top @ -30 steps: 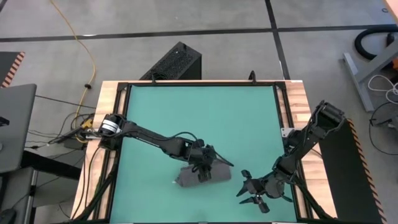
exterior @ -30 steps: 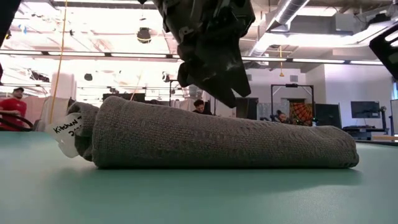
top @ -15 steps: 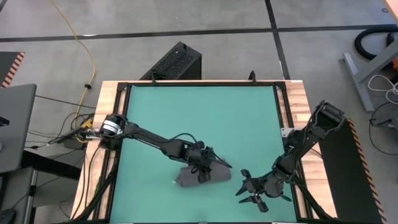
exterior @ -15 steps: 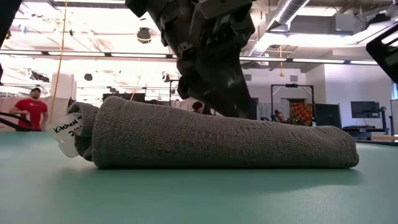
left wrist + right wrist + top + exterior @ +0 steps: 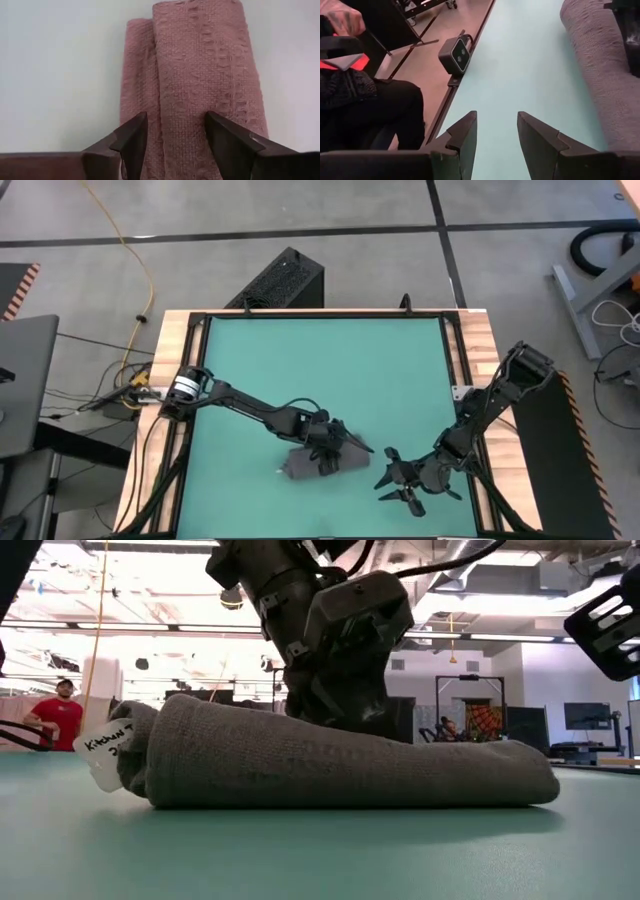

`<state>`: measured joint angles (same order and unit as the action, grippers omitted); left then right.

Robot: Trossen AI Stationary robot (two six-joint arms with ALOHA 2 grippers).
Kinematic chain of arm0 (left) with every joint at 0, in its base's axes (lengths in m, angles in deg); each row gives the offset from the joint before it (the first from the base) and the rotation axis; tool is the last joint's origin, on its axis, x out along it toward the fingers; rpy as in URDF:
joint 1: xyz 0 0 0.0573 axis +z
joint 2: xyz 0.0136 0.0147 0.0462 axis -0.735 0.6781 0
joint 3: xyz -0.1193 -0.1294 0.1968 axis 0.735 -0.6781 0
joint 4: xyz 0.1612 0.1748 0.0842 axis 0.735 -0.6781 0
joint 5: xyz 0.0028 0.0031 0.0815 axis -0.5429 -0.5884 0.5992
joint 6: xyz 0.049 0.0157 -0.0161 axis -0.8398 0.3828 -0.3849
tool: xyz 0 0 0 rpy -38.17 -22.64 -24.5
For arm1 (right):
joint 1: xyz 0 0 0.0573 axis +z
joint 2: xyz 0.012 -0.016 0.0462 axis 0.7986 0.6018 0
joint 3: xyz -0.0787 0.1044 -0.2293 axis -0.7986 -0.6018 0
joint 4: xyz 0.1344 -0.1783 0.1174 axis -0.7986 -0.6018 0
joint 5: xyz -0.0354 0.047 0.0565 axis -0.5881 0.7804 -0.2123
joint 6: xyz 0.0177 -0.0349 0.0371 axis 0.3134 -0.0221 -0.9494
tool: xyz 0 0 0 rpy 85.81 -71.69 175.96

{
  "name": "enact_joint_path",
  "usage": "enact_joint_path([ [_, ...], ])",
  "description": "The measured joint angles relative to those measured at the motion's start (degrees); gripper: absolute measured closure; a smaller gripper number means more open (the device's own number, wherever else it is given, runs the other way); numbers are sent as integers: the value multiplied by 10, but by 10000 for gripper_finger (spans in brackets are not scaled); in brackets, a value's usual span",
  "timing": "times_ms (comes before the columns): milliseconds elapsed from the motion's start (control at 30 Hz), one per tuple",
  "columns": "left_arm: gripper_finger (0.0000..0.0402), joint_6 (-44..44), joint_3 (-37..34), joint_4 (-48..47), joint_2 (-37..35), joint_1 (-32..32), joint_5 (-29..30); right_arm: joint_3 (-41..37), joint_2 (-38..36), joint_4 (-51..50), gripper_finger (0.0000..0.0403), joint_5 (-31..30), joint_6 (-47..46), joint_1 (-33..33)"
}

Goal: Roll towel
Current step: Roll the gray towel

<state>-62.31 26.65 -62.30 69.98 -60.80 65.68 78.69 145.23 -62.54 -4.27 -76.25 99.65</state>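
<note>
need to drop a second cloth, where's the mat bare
Bare: the green mat from its far edge down to the left arm. Crowded: the near edge, where the left gripper sits over the rolled towel and the right gripper waits beside it.

Left end effector point(image 5: 330, 452) hides part of towel point(image 5: 305, 465).

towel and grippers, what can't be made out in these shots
- Towel tag: low view, its writing runs past the fold and is too small to read whole.
- Left gripper: low view, its tips are hidden behind the towel, so contact is unclear.
- Right gripper: low view, cut off by the edge.
- Towel's far side: high view, covered by the left gripper.
</note>
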Motion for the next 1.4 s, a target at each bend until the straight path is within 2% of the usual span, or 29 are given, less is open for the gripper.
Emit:
enact_joint_path([
  [100,213,8,1,-19,0,0,3,0,0,0,237,0,0,0],
  [267,213,71,2,-114,0,0,-12,0,0,1,237,0,-6,0],
  [433,213,134,3,-194,-8,-7,9,0,0,1,237,0,-12,1],
  [700,217,227,-10,-327,-22,-50,114,0,0,1,237,2,-48,2],
  [767,223,262,-43,-329,-45,-63,135,0,0,1,237,9,-55,2],
  [1133,233,582,-312,-247,-234,-159,127,0,0,0,237,16,-60,1],
  [1267,233,695,-379,-252,-295,-194,129,0,0,0,237,16,-60,1],
  [1400,233,773,-417,-275,-347,-224,142,0,0,0,237,16,-58,1],
])
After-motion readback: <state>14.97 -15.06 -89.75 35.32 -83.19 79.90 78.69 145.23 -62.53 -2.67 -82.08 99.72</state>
